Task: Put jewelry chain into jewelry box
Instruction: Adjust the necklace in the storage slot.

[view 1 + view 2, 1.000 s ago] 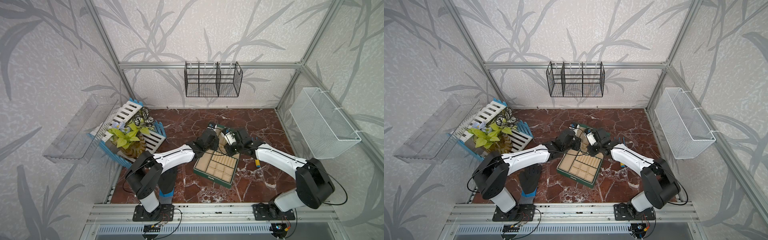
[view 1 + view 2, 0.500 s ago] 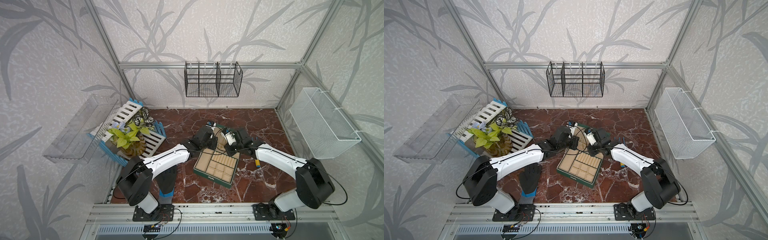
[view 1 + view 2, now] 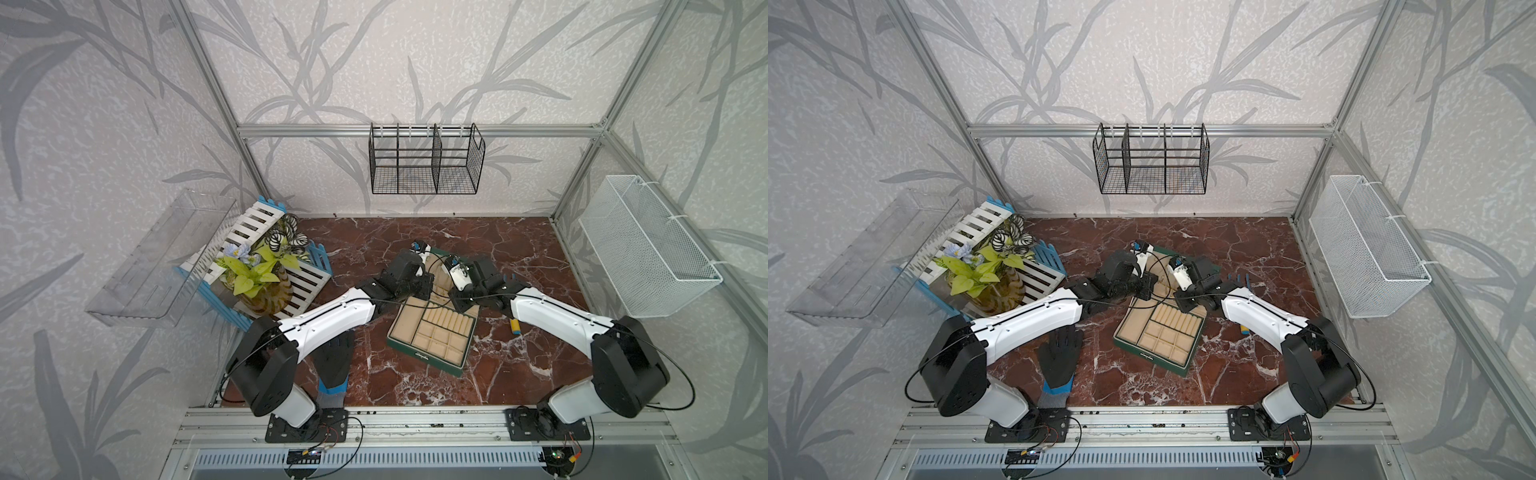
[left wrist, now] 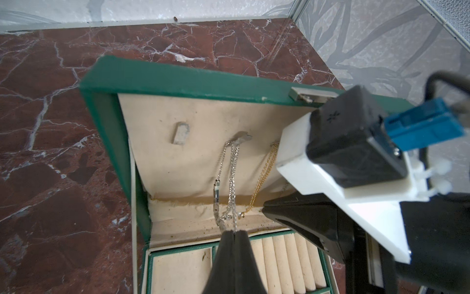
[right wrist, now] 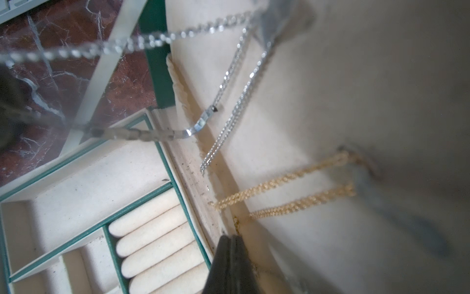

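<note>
Left claw [image 4: 233,235] is pressed together, pinching the lower end of a silver chain [image 4: 232,163] that hangs from a hook [image 4: 241,137] in the raised lid [image 4: 157,142] of the green box [image 3: 419,356], which stands open on the marble table [image 3: 511,245]. Right claw [image 5: 231,240] is pressed together too, at the foot of a gold chain [image 5: 279,184] hanging alongside. I cannot tell whether it grips that chain.

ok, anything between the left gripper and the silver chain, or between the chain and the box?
Nothing visible. The left gripper is shut on the silver chain at its lower end; the chain hangs from a hook in the box lid. The right gripper sits by the gold chain, off to the side.
</note>
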Controlling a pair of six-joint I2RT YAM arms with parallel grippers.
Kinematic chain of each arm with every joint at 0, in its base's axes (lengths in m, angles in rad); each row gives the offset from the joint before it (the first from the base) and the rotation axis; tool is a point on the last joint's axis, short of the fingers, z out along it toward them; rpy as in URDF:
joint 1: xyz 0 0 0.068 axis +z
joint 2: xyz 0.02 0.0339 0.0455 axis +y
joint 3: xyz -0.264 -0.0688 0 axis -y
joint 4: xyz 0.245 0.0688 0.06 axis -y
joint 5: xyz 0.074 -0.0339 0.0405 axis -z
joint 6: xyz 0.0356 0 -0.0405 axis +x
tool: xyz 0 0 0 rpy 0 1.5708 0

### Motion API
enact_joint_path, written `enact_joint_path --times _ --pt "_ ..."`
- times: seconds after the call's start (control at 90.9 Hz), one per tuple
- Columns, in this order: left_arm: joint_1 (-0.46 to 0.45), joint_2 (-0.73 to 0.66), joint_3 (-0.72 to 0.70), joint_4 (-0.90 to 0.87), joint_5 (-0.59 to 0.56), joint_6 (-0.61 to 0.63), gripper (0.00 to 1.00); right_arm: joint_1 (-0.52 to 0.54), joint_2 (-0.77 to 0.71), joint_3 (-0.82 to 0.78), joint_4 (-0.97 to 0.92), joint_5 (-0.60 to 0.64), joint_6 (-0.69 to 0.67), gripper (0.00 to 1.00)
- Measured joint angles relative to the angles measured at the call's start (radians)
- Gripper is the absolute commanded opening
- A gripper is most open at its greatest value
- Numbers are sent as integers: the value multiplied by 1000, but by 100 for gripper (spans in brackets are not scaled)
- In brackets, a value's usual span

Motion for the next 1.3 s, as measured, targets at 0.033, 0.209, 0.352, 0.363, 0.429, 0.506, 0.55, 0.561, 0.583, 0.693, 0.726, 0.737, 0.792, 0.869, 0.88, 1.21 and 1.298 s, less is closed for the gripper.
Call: enact_joint_path --times 0.033,0.209,0.352,0.363,0.429,0.506,0.55,0.561,0.583,0.693,0.726,0.737,0.792,0.869,0.88,1.21,1.298 --pt "2 5 0 -2 2 -2 0 0 0 0 0 0 0 0" --pt "12 34 0 -13 17 -11 0 0 0 0 0 0 0 0" --pt "21 53 0 -31 24 -15 0 0 0 0 0 0 0 0" --pt "22 54 0 -32 24 -16 0 0 0 0 0 0 0 0" --pt "23 60 0 -40 25 -18 0 0 0 0 0 0 0 0" --pt "28 66 0 -54 26 -18 0 0 0 0 0 1 0 0" --pt "29 68 0 -60 27 -20 0 0 0 0 0 3 0 0" --pt "29 68 0 -62 28 -20 0 0 0 0 0 4 0 0" --pt "31 68 0 -64 29 -22 0 0 0 0 0 5 0 0" --pt "34 68 0 -65 39 -29 0 0 0 0 0 7 0 0" --pt "35 69 -1 -65 43 -30 0 0 0 0 1 7 0 0" --pt "35 69 -1 -65 44 -32 0 0 0 0 1 7 0 0" --pt "35 72 -1 -64 51 -33 0 0 0 0 1 7 0 0" --pt "35 81 -1 -56 59 -33 0 0 1 0 1 7 0 0" --pt "35 85 -2 -53 60 -33 0 0 1 0 1 7 0 0" --pt "39 164 -14 14 61 -32 4 0 2 0 2 7 0 0" --pt "39 164 -21 35 48 -29 20 0 2 0 2 7 0 0"
